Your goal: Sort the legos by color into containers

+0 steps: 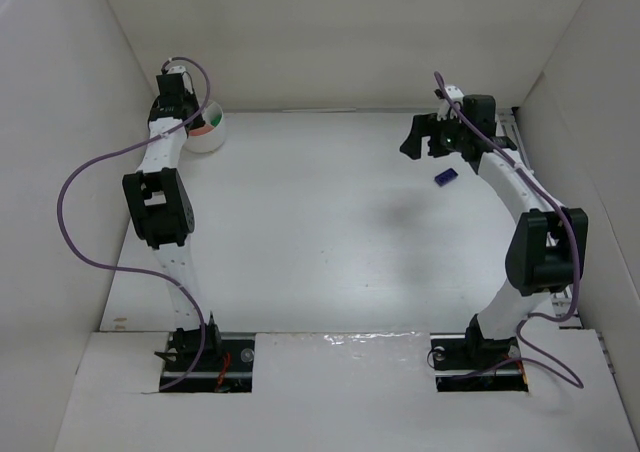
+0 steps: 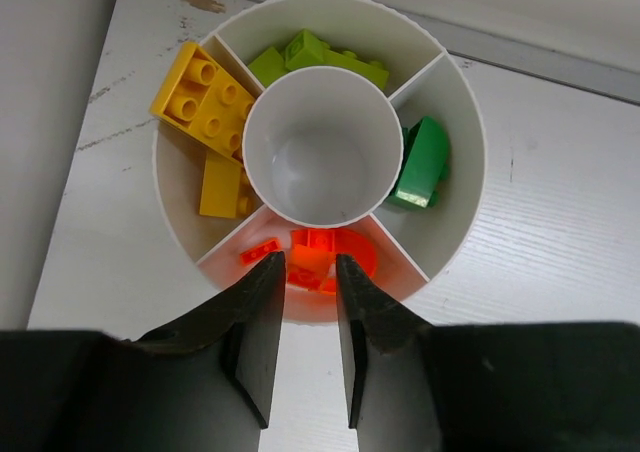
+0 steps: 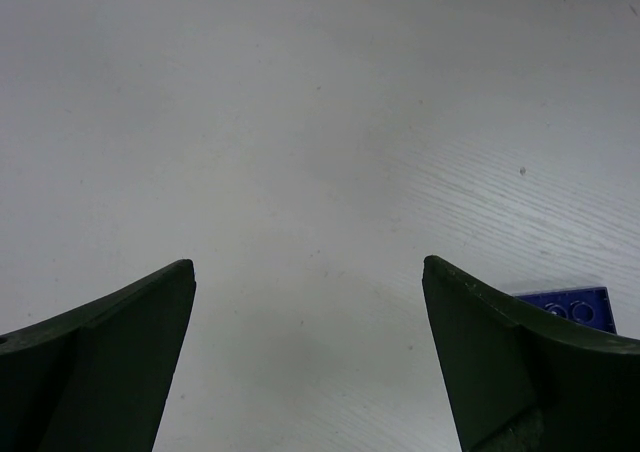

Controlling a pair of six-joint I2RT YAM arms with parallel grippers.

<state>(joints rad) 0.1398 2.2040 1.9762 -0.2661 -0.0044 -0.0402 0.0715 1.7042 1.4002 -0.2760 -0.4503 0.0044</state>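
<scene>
The white round bowl (image 2: 470,102) has outer sections around an empty middle cup. Yellow legos (image 2: 205,97) fill the left section and lime green legos (image 2: 318,54) the far one. A dark green lego (image 2: 423,162) lies in the right section and orange legos (image 2: 320,257) in the near one. My left gripper (image 2: 305,262) hovers over the orange section, open by a narrow gap with an orange lego between its fingertips. In the top view the bowl (image 1: 212,132) sits at the far left under my left gripper (image 1: 190,120). A dark blue lego (image 1: 446,177) lies on the table by my right gripper (image 1: 420,144), just outside its right finger (image 3: 520,362). The right gripper (image 3: 308,262) is wide open and holds nothing.
White walls close in the table on the left, back and right. The bowl stands close to the left wall and the table's back edge. Purple cables loop off both arms.
</scene>
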